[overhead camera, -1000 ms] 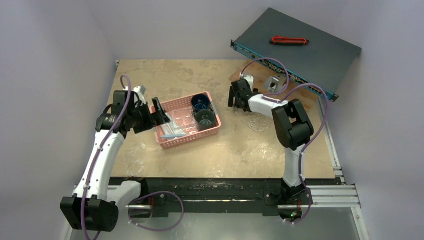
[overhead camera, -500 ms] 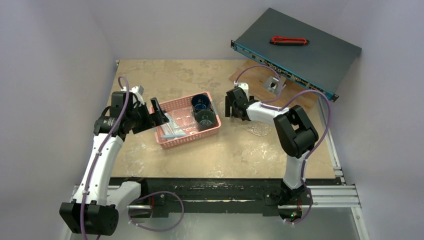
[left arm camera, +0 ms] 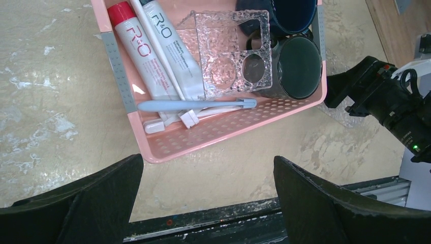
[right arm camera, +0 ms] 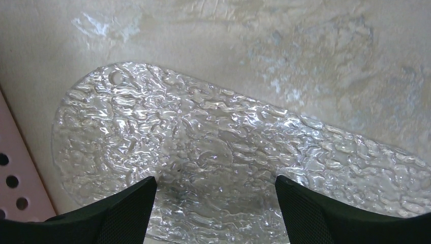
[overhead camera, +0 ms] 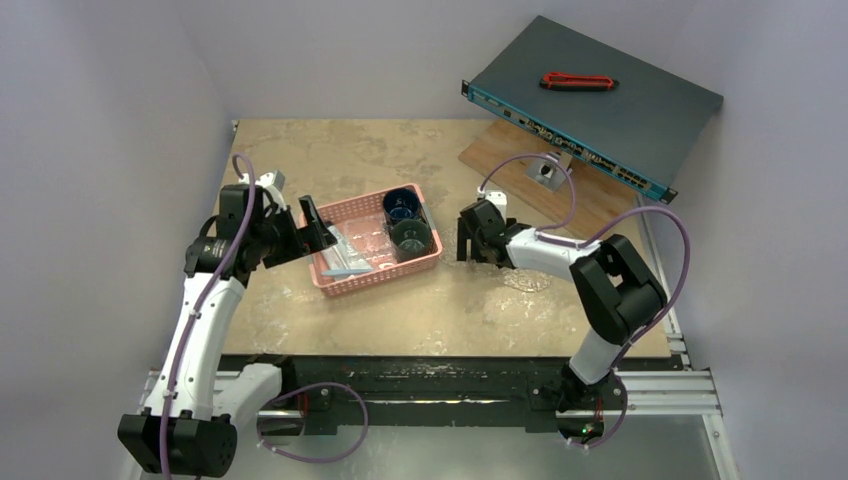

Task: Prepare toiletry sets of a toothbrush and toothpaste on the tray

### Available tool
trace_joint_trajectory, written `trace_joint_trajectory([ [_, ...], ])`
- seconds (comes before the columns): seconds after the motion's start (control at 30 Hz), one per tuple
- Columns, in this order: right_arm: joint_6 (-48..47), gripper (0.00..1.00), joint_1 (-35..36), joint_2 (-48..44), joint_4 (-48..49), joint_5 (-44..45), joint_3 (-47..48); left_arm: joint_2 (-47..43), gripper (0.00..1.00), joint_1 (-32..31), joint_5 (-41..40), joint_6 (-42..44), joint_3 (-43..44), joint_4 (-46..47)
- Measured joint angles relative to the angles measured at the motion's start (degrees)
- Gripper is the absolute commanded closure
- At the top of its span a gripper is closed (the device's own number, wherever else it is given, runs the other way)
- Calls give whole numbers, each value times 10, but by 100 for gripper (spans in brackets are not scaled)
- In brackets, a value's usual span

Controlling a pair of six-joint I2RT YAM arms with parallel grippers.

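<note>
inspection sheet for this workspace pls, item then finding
surface: mottled beige table with pale worn patches
job's things: clear tray flat on the table, nothing on it in the right wrist view; toothbrushes and two toothpaste tubes lie in the pink basket
clutter: two dark mugs and a clear holder, also in the basket
grippers: left gripper open at the basket's left edge; right gripper open over the tray
cables: purple cables run along both arms
surroundings: dark rack unit with a red tool on top, far right, above a wooden board
</note>
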Motion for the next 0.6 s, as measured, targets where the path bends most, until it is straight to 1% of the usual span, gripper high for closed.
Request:
trace_joint_trajectory([
  [0.23, 51, 12, 34, -25, -28, 20, -25, -8, 1, 0, -3, 0, 0, 0],
  [0.6, 105, 12, 92, -69, -35, 49, -75, -16, 1, 0, -14, 0, 0, -2],
])
